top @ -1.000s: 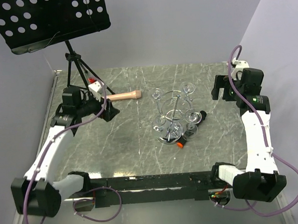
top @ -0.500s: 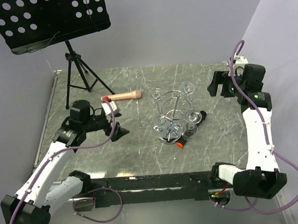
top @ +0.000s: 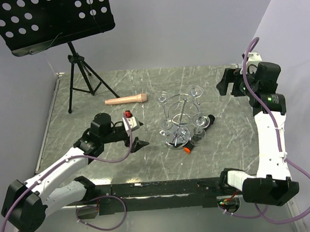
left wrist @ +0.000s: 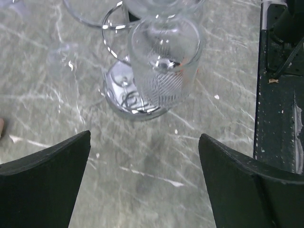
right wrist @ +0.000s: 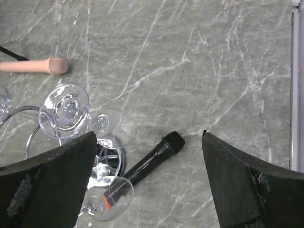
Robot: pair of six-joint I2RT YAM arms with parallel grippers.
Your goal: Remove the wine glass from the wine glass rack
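The chrome wine glass rack (top: 176, 110) stands mid-table on its round disc base (top: 176, 142), with several clear wine glasses hanging upside down from its wire arms. My left gripper (top: 136, 133) is open and empty, well above the table just left of the rack. In the left wrist view (left wrist: 145, 161) it faces one hanging wine glass (left wrist: 164, 52) and the disc base (left wrist: 124, 97) a short way ahead. My right gripper (top: 231, 86) is open and empty, raised at the back right of the rack. The right wrist view (right wrist: 147, 180) shows a glass foot (right wrist: 65, 110) and another glass (right wrist: 107, 199).
A black microphone with an orange ring (top: 203, 126) lies beside the rack base on its right; it also shows in the right wrist view (right wrist: 147, 164). A beige microphone (top: 125, 100) lies at the back left. A black tripod music stand (top: 80, 73) stands in the far left corner.
My left arm has swung from beside the tripod at the back left forward and right, close to the rack. My right gripper has shifted slightly back. Both stay open.
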